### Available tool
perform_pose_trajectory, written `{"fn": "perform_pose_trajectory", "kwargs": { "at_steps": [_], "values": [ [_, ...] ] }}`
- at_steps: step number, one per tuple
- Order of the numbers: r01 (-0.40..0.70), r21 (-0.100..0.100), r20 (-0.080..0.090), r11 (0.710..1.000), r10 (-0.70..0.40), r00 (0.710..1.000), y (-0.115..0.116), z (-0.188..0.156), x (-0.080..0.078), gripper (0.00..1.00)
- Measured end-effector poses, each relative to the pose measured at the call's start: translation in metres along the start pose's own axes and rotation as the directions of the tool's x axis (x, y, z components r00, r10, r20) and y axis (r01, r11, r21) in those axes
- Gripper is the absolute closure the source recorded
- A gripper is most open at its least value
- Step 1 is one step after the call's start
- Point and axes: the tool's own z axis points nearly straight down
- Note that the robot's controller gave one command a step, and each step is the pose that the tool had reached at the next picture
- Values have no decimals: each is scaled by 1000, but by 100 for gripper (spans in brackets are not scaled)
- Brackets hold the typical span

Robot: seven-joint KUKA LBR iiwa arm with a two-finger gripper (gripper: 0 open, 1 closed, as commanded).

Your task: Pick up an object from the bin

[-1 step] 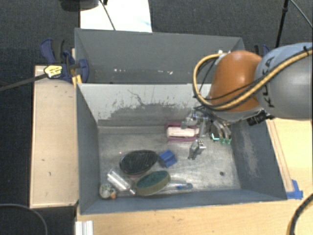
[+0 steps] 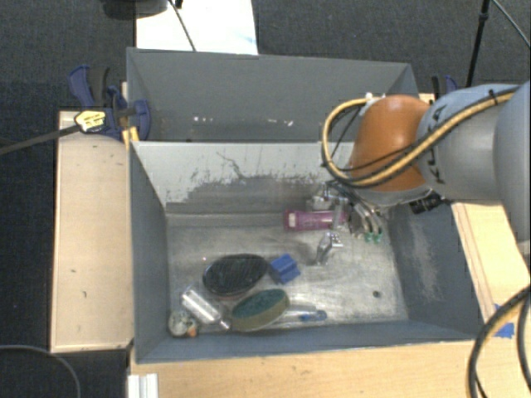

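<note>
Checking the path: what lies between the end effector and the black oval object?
Camera view: a small blue block, beside the black oval object; bare floor up to the end effector.

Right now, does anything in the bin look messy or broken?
Nothing looks broken or spilled. The purple bottle lies on its side alone by the back wall, next to the gripper. The rest, like the black oval brush and the blue block, is bunched at the front left of the bin.

A purple tube lies on its side at the bin's rear.
</note>
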Motion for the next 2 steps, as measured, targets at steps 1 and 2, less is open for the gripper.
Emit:
{"fn": "perform_pose_trajectory", "kwargs": {
  "at_steps": [1,2],
  "values": [
    [-1,0,4,1000,1,1000,0,0,-1,100],
    [204,0,-9,979,-204,979,-11,-146,9,100]
  ]
}}
